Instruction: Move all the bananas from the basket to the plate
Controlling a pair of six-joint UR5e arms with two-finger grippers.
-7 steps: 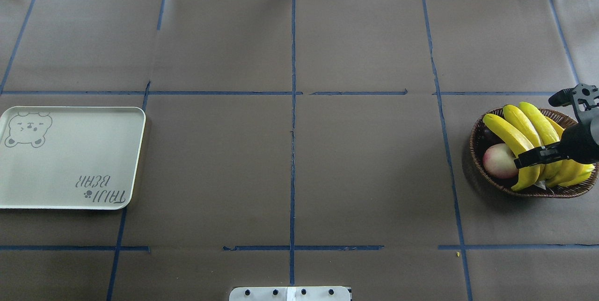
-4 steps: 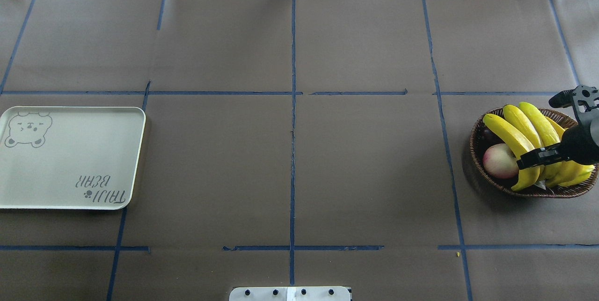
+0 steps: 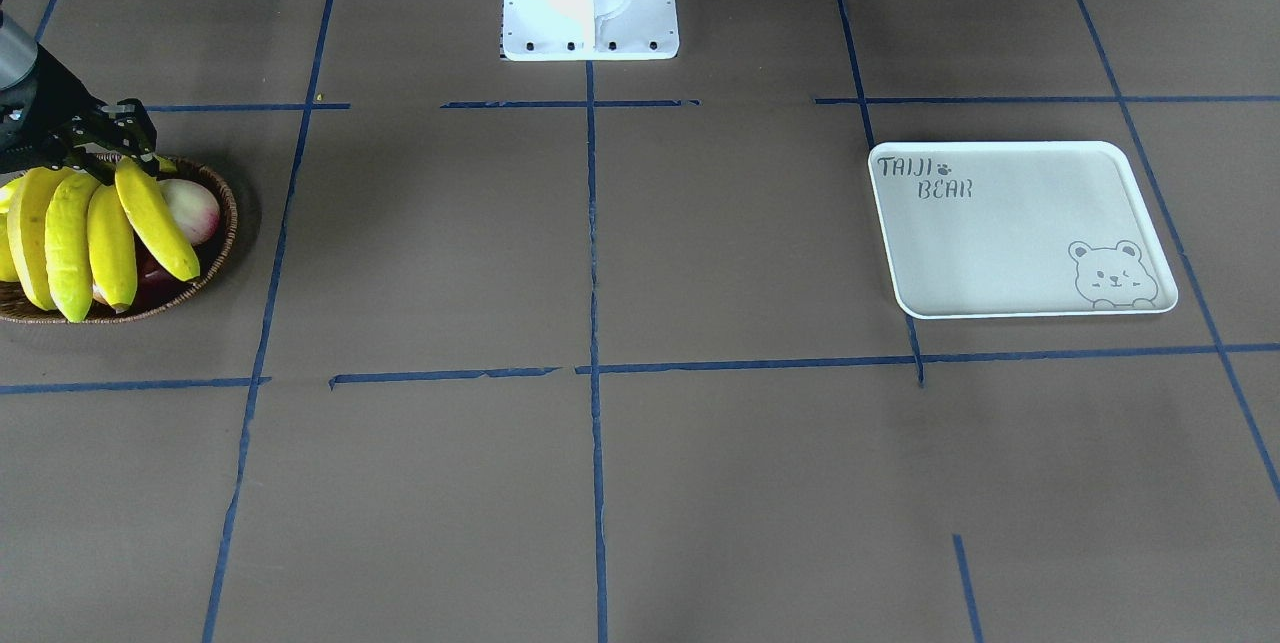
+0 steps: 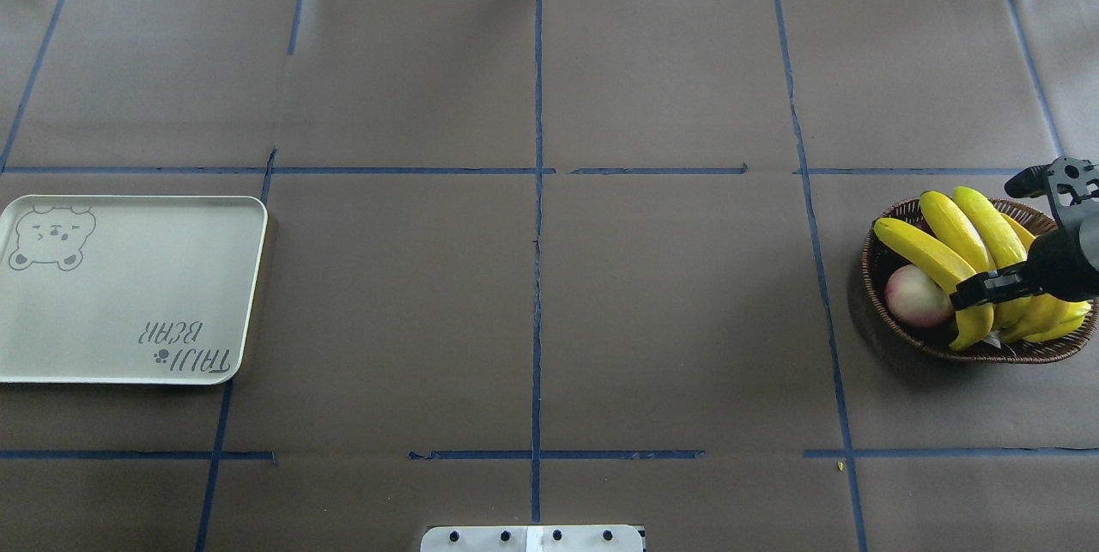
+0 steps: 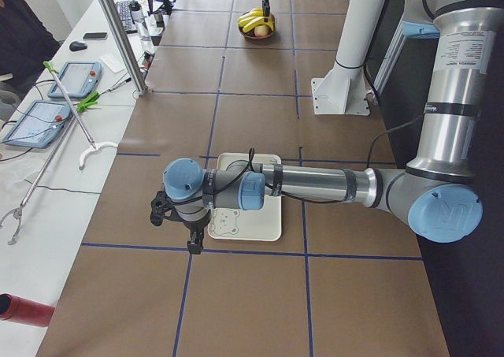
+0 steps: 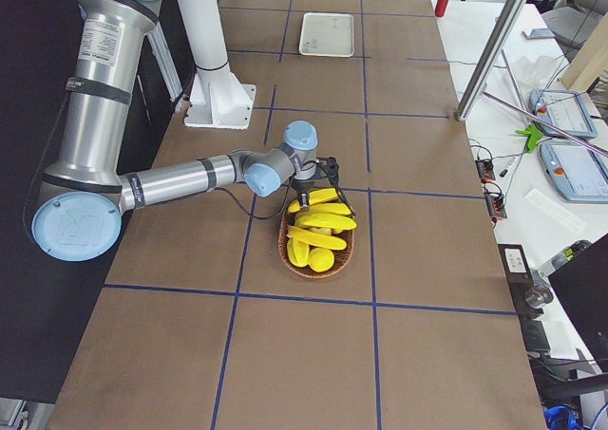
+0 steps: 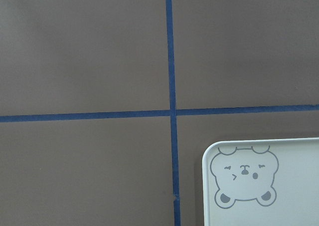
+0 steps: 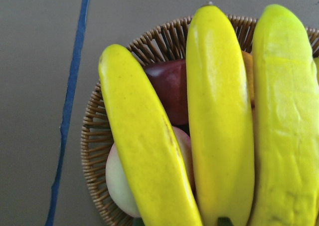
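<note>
The bananas (image 4: 923, 250) have swung a little since a second ago, their far tip now reaching further over the basket's (image 4: 869, 277) left rim. The right gripper (image 4: 974, 290) is closing on the bunch near its stem end, beside a pink apple (image 4: 912, 294). Well apart lies the white plate (image 4: 129, 294), lettered "TAIJI BEAR". The left gripper (image 5: 191, 237) hangs near its bear corner; its fingers are wide apart.

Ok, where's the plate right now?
Overhead view: the plate sits at the far left, on the robot's left side, opposite the basket at the far right.
</note>
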